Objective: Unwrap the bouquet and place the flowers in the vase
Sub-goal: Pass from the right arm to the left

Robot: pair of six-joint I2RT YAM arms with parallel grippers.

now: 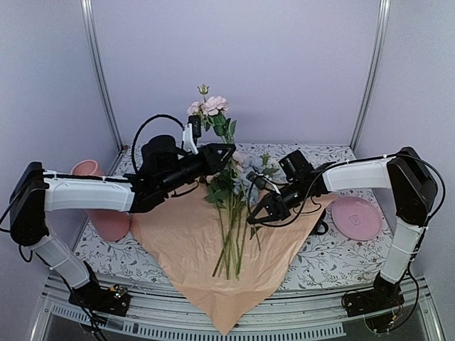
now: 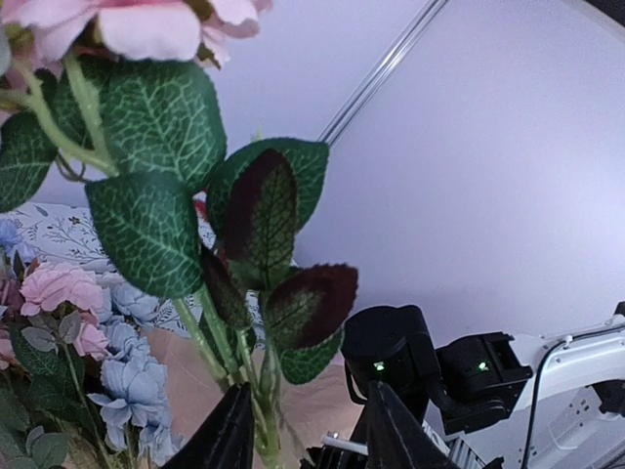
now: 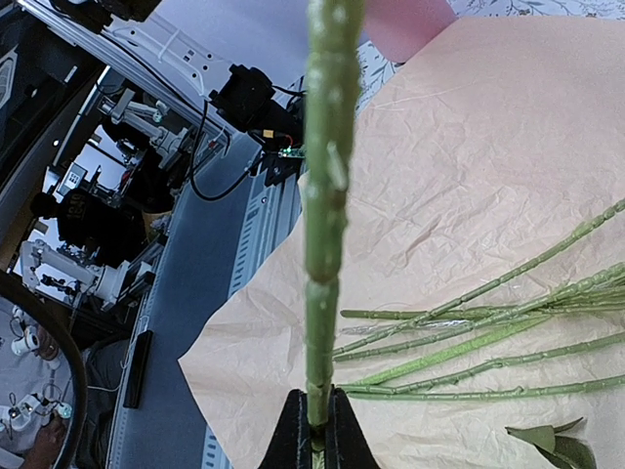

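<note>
**Setting:** robotics lab, test booth.

**What showed it to you:**
- Plain lavender panels [image 1: 284, 71] closed off the back and both sides, joined by bare metal posts [image 1: 99, 78].
- A tabletop [image 1: 320, 264] lay under a flower-print cover.
- An aluminium rail [image 1: 284, 304] ran along its near edge.
- Two white-and-black robot arms, the left arm [image 1: 85, 193] and the right arm [image 1: 362, 174], were bolted side by side at that edge.
- A small exposed board with loose cables [image 1: 117, 291] sat at the left base.
- Beyond the booth, your right wrist camera caught dark equipment frames hung with wiring [image 3: 107, 225] over a grey floor [image 3: 186, 293].
</note>
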